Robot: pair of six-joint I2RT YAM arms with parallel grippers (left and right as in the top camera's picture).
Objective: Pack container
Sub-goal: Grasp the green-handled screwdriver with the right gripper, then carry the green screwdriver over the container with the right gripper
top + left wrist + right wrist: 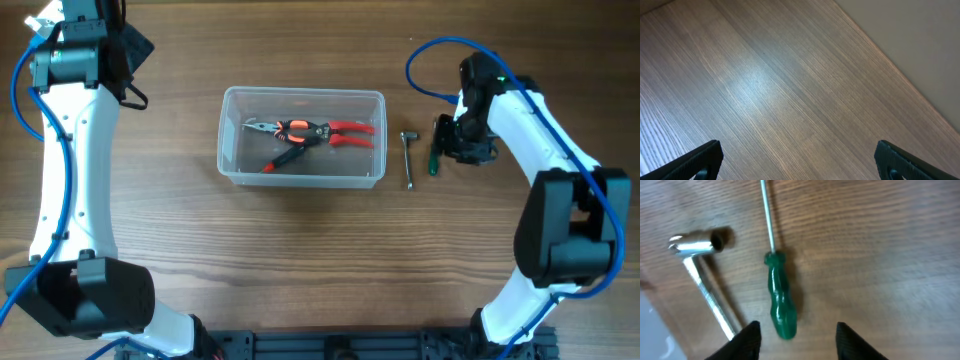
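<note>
Since the right hand [798,342] hangs open and empty over the green screwdriver [780,295], handle nearest, shaft pointing away, that arm's closer than the open left hand [800,162], and the container [302,180] sits past the wrench [710,297].

Your container [300,181] is a clear, colourless plastic tub, rectangular with rounded corners and a thin rim. It stands upright on the table with its open side up and its long sides running left to right, a little left of the middle. Through its walls you can see red-handled pliers [322,129] lying flat on its floor, crossed by a black-and-red tool [283,159].
</note>
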